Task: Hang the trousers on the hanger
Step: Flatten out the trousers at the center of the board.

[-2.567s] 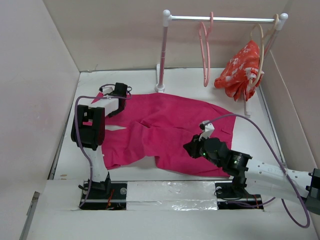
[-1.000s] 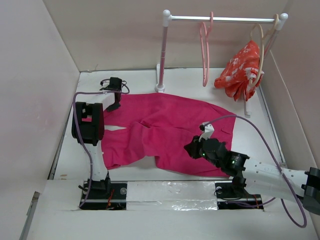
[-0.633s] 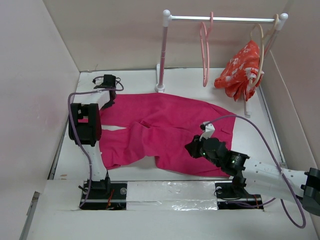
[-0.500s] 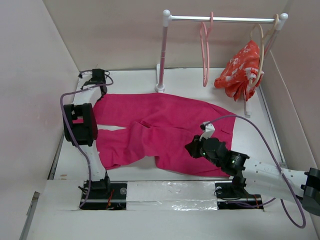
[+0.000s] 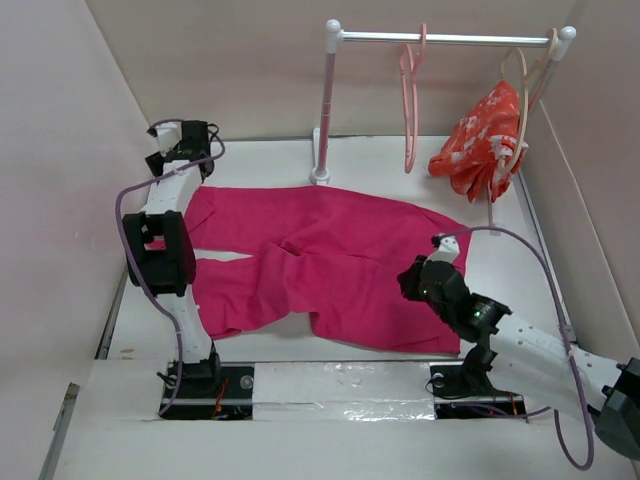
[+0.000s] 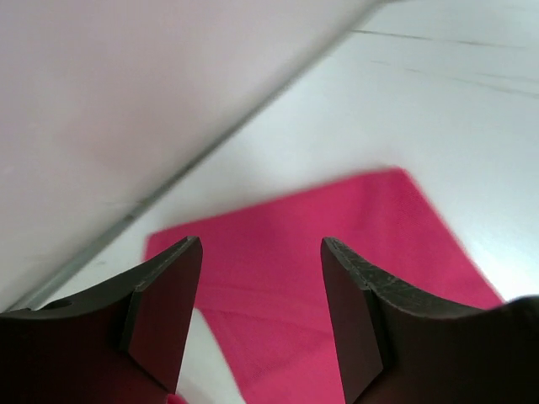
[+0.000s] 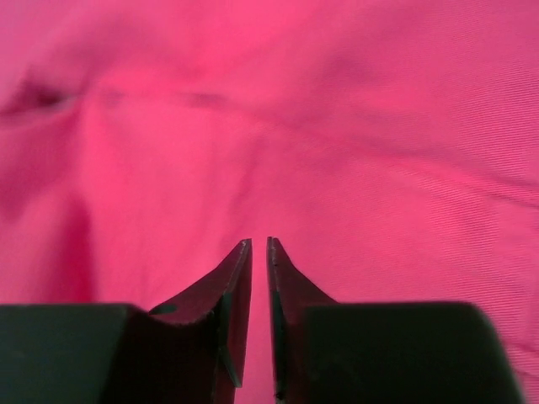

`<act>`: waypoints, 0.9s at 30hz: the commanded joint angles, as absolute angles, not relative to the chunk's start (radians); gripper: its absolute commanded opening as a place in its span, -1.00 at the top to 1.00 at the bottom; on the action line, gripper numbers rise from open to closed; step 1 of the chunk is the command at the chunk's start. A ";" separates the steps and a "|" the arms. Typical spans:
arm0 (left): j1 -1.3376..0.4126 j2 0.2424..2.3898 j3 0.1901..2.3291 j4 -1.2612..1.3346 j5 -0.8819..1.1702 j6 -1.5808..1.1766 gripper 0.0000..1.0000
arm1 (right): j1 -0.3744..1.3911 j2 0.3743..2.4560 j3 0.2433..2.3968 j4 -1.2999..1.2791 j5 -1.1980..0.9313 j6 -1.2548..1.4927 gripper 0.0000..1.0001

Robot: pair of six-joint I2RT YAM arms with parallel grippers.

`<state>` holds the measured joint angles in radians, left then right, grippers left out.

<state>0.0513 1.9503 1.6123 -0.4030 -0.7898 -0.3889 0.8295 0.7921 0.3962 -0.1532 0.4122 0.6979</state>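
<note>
The trousers (image 5: pixel 330 250) lie spread flat on the worktop (image 5: pixel 270 160), well apart from the hanger (image 5: pixel 408 110), which hangs from the rail (image 5: pixel 450 38) at the far side. The left claw (image 6: pixel 261 248) is released, hovering over the trousers' far-left corner near the wall. The right claw (image 7: pixel 259 244) is clenched on nothing, above the cloth at the near right. Likely trouble: a descent slightly off that corner would pinch bare worktop, and a one-corner lift would let the soft cloth bunch and drag.
</note>
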 commanded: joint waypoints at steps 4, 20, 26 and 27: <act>-0.106 1.741 1.574 -0.272 -0.614 -0.407 -0.10 | 0.530 0.767 0.425 -0.163 0.439 0.726 1.00; -0.169 1.764 1.384 -0.247 -0.457 -0.445 0.10 | -0.396 1.153 0.442 0.034 -0.190 0.721 -0.66; -0.169 1.773 1.339 -0.215 -0.425 -0.456 0.10 | -0.396 1.405 0.466 0.103 -0.325 0.695 -0.29; -0.169 1.776 1.341 -0.215 -0.420 -0.457 0.10 | -0.396 1.411 0.468 0.103 -0.322 0.680 -0.28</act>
